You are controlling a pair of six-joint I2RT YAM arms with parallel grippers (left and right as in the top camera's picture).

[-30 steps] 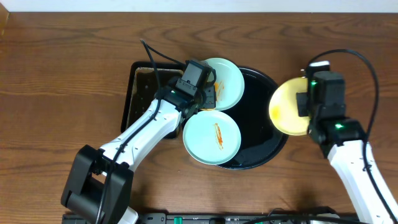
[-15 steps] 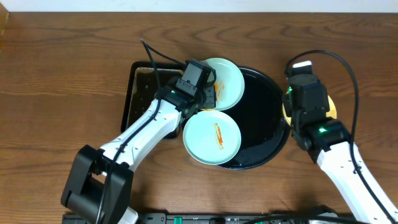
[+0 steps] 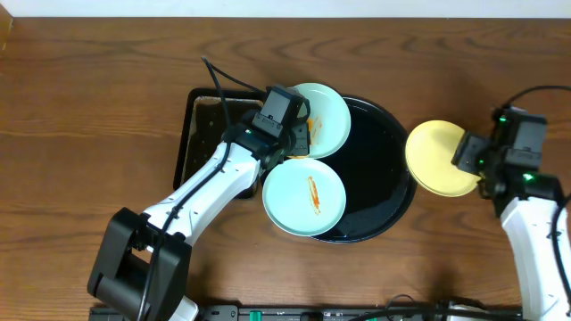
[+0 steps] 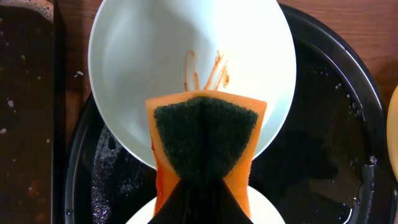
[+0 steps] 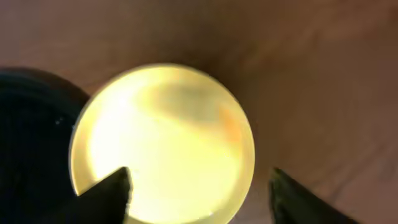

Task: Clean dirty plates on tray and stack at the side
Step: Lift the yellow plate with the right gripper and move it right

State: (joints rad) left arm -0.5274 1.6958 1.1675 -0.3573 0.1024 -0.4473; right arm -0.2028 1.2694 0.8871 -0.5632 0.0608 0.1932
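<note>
Orange, green-padded sponge [image 4: 205,140] clamped in left gripper [image 4: 202,196]; right gripper [image 5: 199,186] spread wide above round pale-yellow plate [image 5: 161,130].

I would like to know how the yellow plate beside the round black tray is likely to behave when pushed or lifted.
The yellow plate looks rigid and shallow, so it would probably slide across the wood table rather than roll or tip. Its glossy sheen suggests a pincer might slip on the rim.
</note>
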